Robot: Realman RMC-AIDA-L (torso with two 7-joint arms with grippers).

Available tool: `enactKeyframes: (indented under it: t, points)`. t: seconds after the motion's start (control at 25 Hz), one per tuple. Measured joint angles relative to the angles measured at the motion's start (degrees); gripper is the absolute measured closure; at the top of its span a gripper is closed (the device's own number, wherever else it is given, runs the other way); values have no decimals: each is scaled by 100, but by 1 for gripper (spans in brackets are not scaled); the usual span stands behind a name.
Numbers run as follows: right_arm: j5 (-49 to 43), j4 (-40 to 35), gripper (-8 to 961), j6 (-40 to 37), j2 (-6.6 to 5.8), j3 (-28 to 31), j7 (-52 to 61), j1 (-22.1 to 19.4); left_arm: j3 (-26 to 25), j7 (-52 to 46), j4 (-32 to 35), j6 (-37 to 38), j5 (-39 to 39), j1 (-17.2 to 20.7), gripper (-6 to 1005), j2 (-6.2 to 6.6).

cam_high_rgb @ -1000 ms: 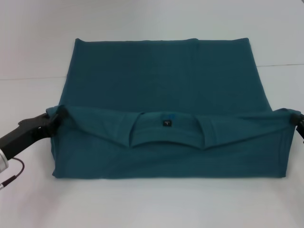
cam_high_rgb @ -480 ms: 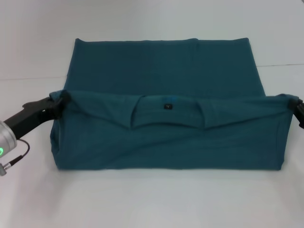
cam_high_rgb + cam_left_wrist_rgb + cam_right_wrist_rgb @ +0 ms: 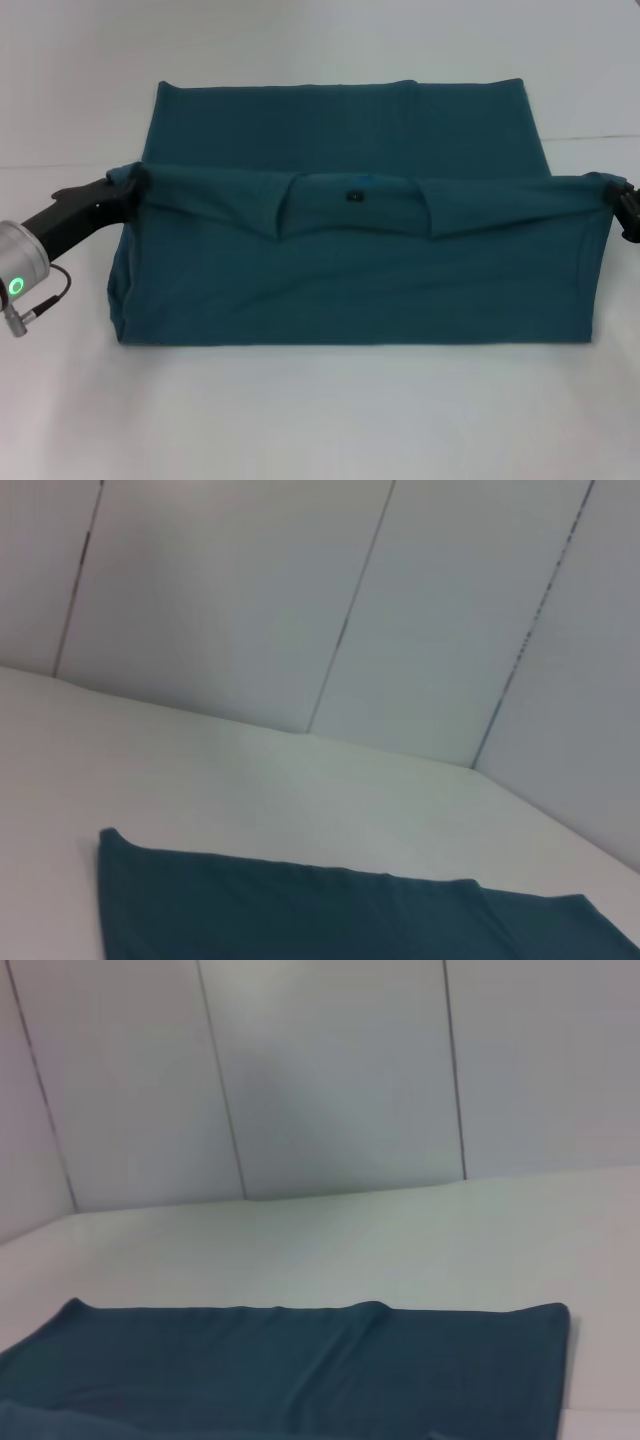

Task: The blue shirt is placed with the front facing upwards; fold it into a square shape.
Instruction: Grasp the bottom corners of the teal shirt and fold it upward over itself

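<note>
Cloth is what this whole job comes down to; the blue shirt point(image 3: 350, 200) lies spread across the white table point(image 3: 320, 420), its far part flat on the surface and its near part lifted and doubled over, with the collar and its small dark neck label point(image 3: 353, 196) showing at the middle of the raised edge. That raised edge runs nearly straight from side to side, pulled fairly taut between the two arms; the fabric below it hangs down in a soft sheet to a fold resting on the table nearest the robot.

At the left end of that edge the left gripper point(image 3: 128, 186) is pinched shut on the corner of the shirt; at the right end the right gripper point(image 3: 622, 200) appears clamped on the opposite corner in the same way, though only a little of it shows at the picture's edge. Both wrist views look out over the flat far part of the shirt toward the panelled wall point(image 3: 330, 600); neither shows its own fingers.

As I judge it, the shirt is light, limp cotton; it will sag wherever it is not supported and drape rather than hold a crease, so the two corners seem the right place to hold it. Keeping even tension between the arms should stop the collar region from bunching; if one side slackens, the fold may well land crooked.
</note>
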Motion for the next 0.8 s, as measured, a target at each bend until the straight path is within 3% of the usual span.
enactKeyframes:
  t: [0.44, 0.8]
  points:
    - [135, 45, 912, 562, -2, -110, -12, 188, 3, 109, -88, -556, -136, -338, 937, 11]
    - [466, 216, 912, 1033, -4, -610, -73, 292, 139, 201, -107, -1034, -239, -517, 937, -55]
